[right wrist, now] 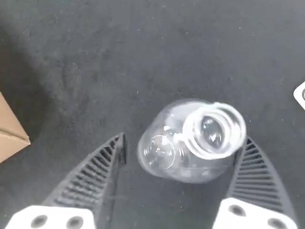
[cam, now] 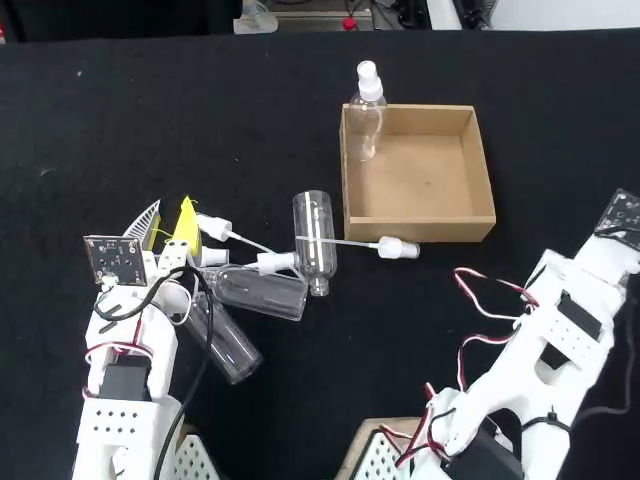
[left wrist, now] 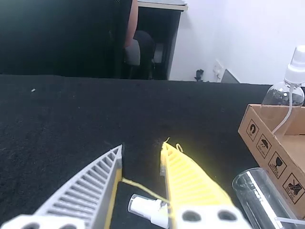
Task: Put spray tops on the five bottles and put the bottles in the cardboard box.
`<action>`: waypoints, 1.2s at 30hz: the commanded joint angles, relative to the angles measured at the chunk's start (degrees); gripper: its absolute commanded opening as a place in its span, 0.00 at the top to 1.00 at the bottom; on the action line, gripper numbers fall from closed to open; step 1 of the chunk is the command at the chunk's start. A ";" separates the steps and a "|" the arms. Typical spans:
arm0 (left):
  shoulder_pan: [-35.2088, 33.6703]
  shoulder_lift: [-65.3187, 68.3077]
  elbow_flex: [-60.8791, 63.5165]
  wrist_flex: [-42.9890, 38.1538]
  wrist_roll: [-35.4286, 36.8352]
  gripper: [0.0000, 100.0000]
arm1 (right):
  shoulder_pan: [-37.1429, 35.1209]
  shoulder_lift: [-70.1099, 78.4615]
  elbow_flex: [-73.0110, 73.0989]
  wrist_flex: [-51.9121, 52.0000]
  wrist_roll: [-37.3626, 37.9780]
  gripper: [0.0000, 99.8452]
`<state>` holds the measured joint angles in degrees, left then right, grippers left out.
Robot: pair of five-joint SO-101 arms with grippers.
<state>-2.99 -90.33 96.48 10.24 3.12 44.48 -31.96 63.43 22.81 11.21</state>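
Desk (cam: 120,120): black surface that carries everything.
Cardboard box (cam: 420,228): open-topped, at the far right-centre of the desk in the high view.
Capped bottle (cam: 365,115): upright in the box's far left corner, spray top fitted.
Lying bottles: three uncapped bottles on their sides left of the box. The first bottle (cam: 315,240) is near the box's front left corner, the second bottle (cam: 262,290) just beside it, and the third bottle (cam: 225,345) next to the left arm.
Loose spray tops: the first top (cam: 398,247) lies just in front of the box, the second top (cam: 275,263) between the first two lying bottles, and the third top (cam: 214,228) just beside the left gripper.
Left gripper (cam: 170,205): white and yellow fingers apart, gripping nothing.
Right gripper (right wrist: 183,139): fingers spread wide on either side of the fifth bottle (right wrist: 167,157), which is uncapped with its mouth toward the wrist camera. One finger is just beside it, the other apart from it.
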 commanded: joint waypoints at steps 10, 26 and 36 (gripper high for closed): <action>0.31 -0.35 1.36 0.09 -0.44 0.87 | 1.14 0.48 -0.22 -6.42 3.16 0.69; 0.31 -0.35 1.36 0.09 -0.44 0.87 | 1.14 0.40 2.07 -6.95 3.16 0.69; 0.22 -0.35 1.36 0.09 -0.44 0.87 | 1.23 0.48 6.64 -16.79 2.90 0.84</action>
<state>-2.99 -90.33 96.48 10.24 3.12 44.48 -31.96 69.67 10.33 13.85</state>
